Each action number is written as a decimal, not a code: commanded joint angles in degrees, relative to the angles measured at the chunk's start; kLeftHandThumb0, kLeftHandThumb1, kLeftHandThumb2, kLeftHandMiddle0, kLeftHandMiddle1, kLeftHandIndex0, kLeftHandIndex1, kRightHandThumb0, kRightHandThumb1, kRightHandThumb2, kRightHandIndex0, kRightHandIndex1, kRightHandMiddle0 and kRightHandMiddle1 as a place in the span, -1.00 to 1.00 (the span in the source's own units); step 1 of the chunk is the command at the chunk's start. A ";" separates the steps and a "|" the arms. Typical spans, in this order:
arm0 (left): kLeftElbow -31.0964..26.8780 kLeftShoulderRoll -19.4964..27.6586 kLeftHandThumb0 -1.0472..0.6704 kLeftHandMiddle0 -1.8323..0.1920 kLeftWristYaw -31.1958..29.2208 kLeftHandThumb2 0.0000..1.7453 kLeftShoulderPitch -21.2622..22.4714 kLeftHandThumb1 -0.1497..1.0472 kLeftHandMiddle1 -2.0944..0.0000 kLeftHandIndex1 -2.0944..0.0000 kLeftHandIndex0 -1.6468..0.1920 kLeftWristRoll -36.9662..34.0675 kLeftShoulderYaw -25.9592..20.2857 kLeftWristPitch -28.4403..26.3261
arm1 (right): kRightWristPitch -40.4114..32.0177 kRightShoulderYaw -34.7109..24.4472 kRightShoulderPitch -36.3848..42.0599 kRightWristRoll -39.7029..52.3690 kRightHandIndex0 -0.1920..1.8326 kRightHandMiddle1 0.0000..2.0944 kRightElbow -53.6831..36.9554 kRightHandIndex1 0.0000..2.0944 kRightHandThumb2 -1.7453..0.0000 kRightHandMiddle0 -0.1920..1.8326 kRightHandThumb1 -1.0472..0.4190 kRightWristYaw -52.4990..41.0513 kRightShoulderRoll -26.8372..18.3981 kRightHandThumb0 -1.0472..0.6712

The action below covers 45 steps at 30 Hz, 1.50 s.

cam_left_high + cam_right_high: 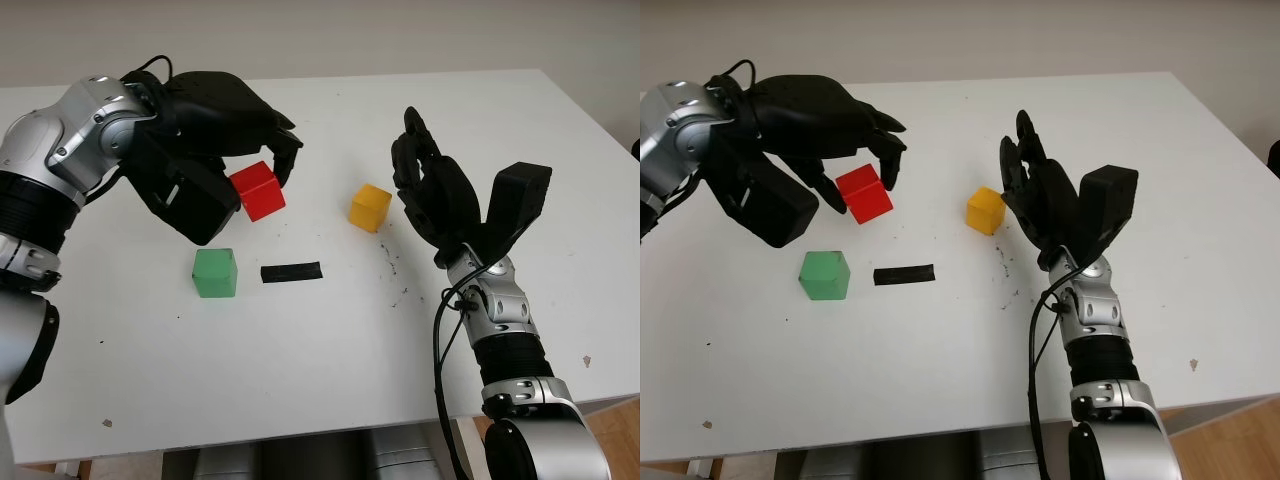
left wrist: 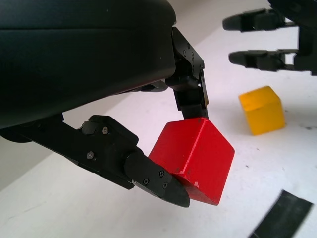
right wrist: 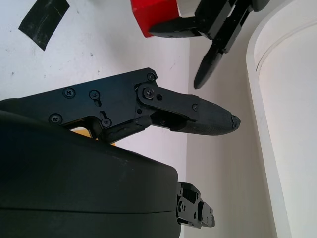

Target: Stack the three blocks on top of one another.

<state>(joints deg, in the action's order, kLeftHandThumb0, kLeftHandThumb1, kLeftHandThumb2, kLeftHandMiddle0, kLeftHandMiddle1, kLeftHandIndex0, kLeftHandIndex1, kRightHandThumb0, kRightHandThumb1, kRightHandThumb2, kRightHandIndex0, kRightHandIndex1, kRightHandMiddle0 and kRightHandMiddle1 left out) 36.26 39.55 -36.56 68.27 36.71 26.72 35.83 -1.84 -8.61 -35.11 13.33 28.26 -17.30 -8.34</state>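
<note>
My left hand (image 1: 262, 172) is shut on the red block (image 1: 257, 190), pinching it between a lower finger (image 2: 148, 176) and an upper finger (image 2: 190, 91). The block is tilted and held well above the table. The green block (image 1: 215, 272) sits on the table just in front of and to the left of the held block. The yellow block (image 1: 369, 207) stands alone to the right of centre. My right hand (image 1: 425, 185) is open and raised, close to the right of the yellow block and not touching it.
A strip of black tape (image 1: 291, 272) lies flat on the white table (image 1: 300, 400), right of the green block. Dark specks (image 1: 392, 265) mark the surface in front of the yellow block. The table's front edge runs near my arms.
</note>
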 commanded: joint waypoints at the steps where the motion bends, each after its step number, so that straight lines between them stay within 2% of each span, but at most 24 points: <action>1: -0.12 -1.50 -0.20 0.57 -3.19 -0.93 2.44 0.77 0.95 -0.30 0.28 -2.21 -0.44 -0.37 | 0.07 0.25 0.42 -0.22 -1.00 -1.00 -1.44 -1.00 0.28 -1.00 -1.00 0.25 0.13 -0.52; 6: 0.03 -3.81 -0.26 0.54 -5.56 -0.94 2.92 0.78 0.94 -0.38 0.32 -1.63 0.62 0.00 | -0.10 0.38 0.48 -0.12 -1.00 -1.00 -1.90 -1.00 0.32 -1.00 -1.00 0.27 0.25 -0.52; 13: -0.92 -5.28 -0.22 0.54 -6.79 -0.94 2.32 0.75 0.94 -0.43 0.31 -1.27 0.04 -3.30 | -0.74 0.34 0.78 0.05 -1.00 -1.00 -2.84 -1.00 0.32 -1.00 -1.00 1.00 0.47 -0.51; 18: -0.50 -6.03 -0.18 0.56 -8.06 -0.93 1.48 0.77 0.95 -0.49 0.38 -2.64 -0.03 -4.56 | -0.71 0.77 1.05 -0.30 -1.00 -1.00 -3.38 -1.00 0.35 -1.00 -1.00 0.89 0.46 -0.54; 29: -1.30 -5.48 -0.12 0.52 -2.21 -0.94 -1.12 0.81 0.94 -0.56 0.44 1.23 1.35 0.37 | -0.89 0.90 1.70 -0.05 -1.00 -1.00 -4.54 -1.00 0.33 -1.00 -1.00 1.35 0.50 -0.53; 34: -2.22 -5.14 -0.12 0.50 -0.83 -0.94 -3.44 0.79 0.93 -0.60 0.40 1.23 1.21 3.35 | -1.13 1.05 1.92 -0.10 -1.00 -1.00 -4.98 -1.00 0.34 -1.00 -1.00 1.50 0.47 -0.53; 41: -4.94 -4.58 -0.13 0.50 1.53 -0.95 -5.94 0.76 0.93 -0.65 0.35 4.53 1.84 4.45 | -1.15 1.48 2.27 -0.47 -1.00 -1.00 -5.46 -1.00 0.34 -1.00 -1.00 1.52 0.45 -0.55; 45: -5.36 -4.44 -0.13 0.49 2.82 -0.95 -6.98 0.71 0.93 -0.58 0.28 5.46 1.96 5.20 | -1.18 1.29 2.50 -0.15 -1.00 -1.00 -5.76 -1.00 0.34 -1.00 -1.00 1.56 0.60 -0.55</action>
<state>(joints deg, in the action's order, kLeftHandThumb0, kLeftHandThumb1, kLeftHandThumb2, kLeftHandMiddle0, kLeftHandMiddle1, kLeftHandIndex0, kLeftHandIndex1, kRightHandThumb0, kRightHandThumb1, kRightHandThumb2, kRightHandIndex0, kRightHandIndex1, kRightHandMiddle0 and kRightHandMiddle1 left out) 31.69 34.33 -34.35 61.94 42.04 28.63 40.75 -2.84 -7.23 -32.99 13.10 24.02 -15.78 -7.90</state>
